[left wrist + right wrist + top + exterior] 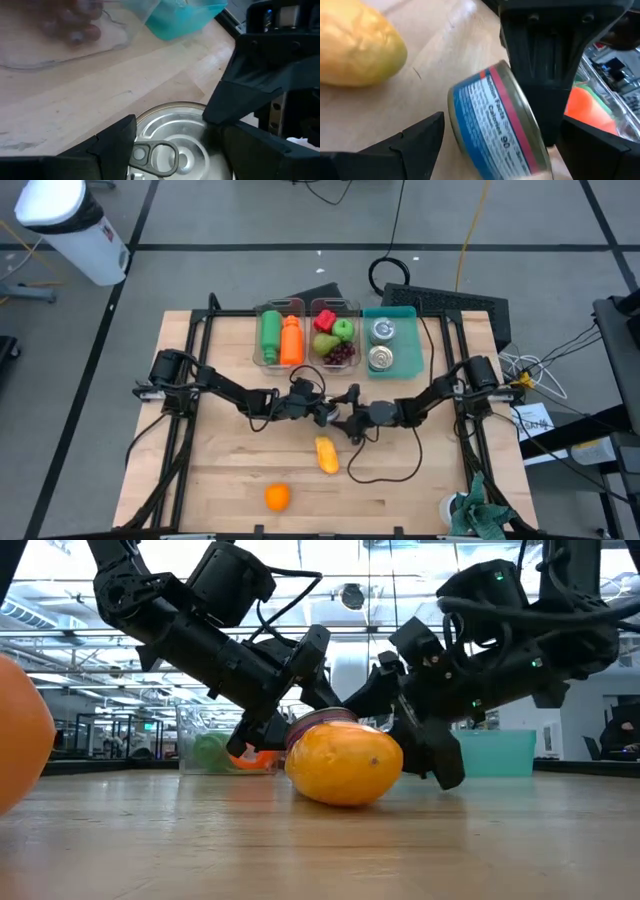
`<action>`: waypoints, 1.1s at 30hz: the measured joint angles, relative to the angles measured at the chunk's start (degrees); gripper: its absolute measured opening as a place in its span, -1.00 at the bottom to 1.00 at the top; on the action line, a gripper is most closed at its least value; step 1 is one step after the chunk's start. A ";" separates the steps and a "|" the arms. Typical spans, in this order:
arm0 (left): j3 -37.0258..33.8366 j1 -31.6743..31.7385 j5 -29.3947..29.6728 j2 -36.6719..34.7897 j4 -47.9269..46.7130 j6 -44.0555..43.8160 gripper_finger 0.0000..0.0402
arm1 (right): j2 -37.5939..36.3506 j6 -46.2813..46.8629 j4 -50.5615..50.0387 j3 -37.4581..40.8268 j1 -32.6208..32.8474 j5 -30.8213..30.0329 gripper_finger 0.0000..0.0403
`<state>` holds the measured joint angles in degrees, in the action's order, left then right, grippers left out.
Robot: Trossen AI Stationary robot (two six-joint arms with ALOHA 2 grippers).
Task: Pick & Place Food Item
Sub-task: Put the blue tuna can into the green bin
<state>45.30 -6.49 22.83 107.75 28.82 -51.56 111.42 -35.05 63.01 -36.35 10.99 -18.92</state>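
A tin can (pixel 495 120) with a blue and red label and a silver pull-tab lid is held up above the worktop (pixel 230 470), gripped between the left gripper's (pixel 322 412) fingers (pixel 112 142); the right gripper's (pixel 350 420) 2 fingers (pixel 415 140) spread wide around it

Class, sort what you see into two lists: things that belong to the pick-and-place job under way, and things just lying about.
In the job: can, left gripper, right gripper, teal bin.

Lying about: mango, orange, fruit trays, cloth.
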 joint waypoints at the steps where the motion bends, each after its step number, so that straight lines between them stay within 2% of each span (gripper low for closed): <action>1: 0.00 0.04 -0.30 0.04 0.05 -0.02 0.49 | 0.04 0.04 0.28 -0.01 -0.37 0.83 0.71; 5: 0.00 0.06 -0.50 0.02 0.42 0.41 0.49 | 0.06 4.60 -0.75 -0.66 -2.30 5.61 0.71; 8: 0.00 0.06 -0.49 0.02 0.38 0.28 0.49 | 0.06 7.96 -1.93 -1.17 -2.80 6.55 0.67; 11: 0.00 0.06 -0.50 0.02 0.17 0.44 0.49 | 0.06 6.63 -1.73 -1.17 -2.37 5.91 0.53; 15: 0.05 -0.03 -1.81 -0.18 1.01 2.51 0.49 | 0.06 2.83 -2.42 -1.10 -1.30 5.77 0.22; 20: -0.12 -0.01 -3.30 -0.06 5.10 7.17 0.49 | -0.05 2.31 -3.73 -1.06 -0.78 5.72 0.16; 23: -0.20 0.12 -4.18 -0.11 8.44 11.88 0.49 | -0.11 3.22 -4.61 -1.06 -0.54 6.32 -0.01; 27: -0.24 0.12 -5.22 -0.35 10.66 16.78 0.49 | -0.16 4.95 -5.36 -1.08 -0.43 7.08 -0.02; 33: -0.04 0.24 -5.06 -1.12 12.14 17.92 0.49 | -0.36 6.34 -5.90 -1.18 -0.41 7.14 -0.09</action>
<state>45.25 -6.26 17.77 106.63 40.96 -33.64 111.06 -28.71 57.11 -37.53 10.58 -11.78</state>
